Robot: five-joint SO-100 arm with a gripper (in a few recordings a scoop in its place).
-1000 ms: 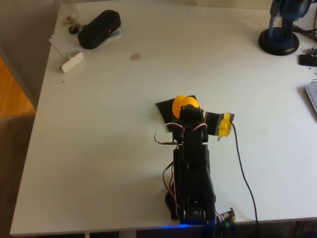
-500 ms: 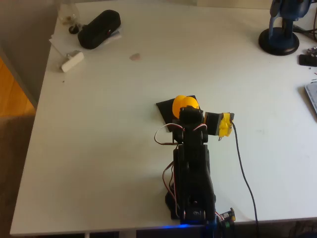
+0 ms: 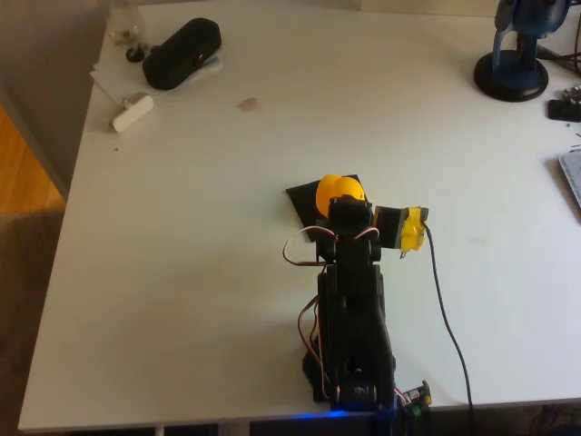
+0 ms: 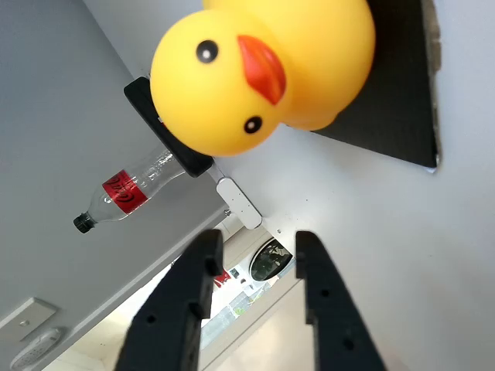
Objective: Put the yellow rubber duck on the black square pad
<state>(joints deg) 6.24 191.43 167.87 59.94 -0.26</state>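
Glossy, rounded yellow rubber duck [image 4: 267, 66] with orange beak and two small dark eyes, sitting on the thin, flat, matte black square pad [image 4: 394, 93], seen tilted in the wrist view; in the overhead view, only the duck's [image 3: 337, 193] top showing past the arm, and the pad [image 3: 304, 196] partly covered by duck and arm. Smooth pale white desk [image 3: 227, 272] beneath. Gripper [image 4: 251, 301] of black plastic, its two fingers [image 4: 186, 309] spread apart with a clear gap between them, holding nothing, tips just short of the duck and not touching it. Black arm [image 3: 356, 318] stretched from the near desk edge toward the pad, wrist bent down over the duck, yellow tape [image 3: 413, 230] on a part jutting to the right. Bulky black oblong pouch [image 3: 182, 53] and a small white block [image 3: 132, 112] close together at the far left corner. Clear plastic bottle [image 4: 128, 189] with red label and dark cap beyond the pouch in the wrist view. Blue stand [image 3: 513, 68] at the far right, cut off by the frame edge.
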